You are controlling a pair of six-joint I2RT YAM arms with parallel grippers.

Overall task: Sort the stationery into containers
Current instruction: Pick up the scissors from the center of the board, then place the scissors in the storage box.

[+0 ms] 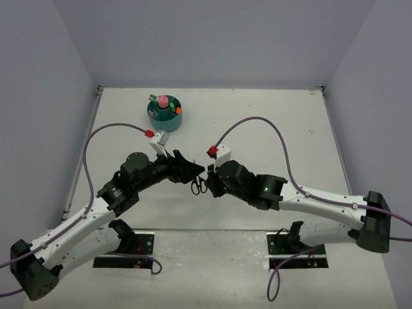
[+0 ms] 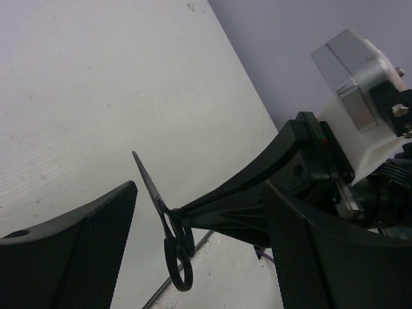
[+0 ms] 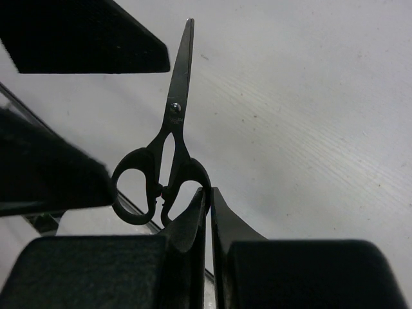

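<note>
The right tool point(image 3: 207, 196) is pinched shut on a handle loop of the black-handled scissors point(image 3: 172, 138), offering them blades-forward at the centre of the top view. The left tool point(image 2: 199, 193) stands wide astride the blades, likely to carry them to the round teal plastic organiser point(image 1: 153, 117) at upper middle

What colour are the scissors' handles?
Black. The scissors show best in the right wrist view.

No lettering, number, brand or sign can be read, neither on the scissors point(image 3: 174, 116) nor on the organiser point(image 1: 158, 120).
</note>
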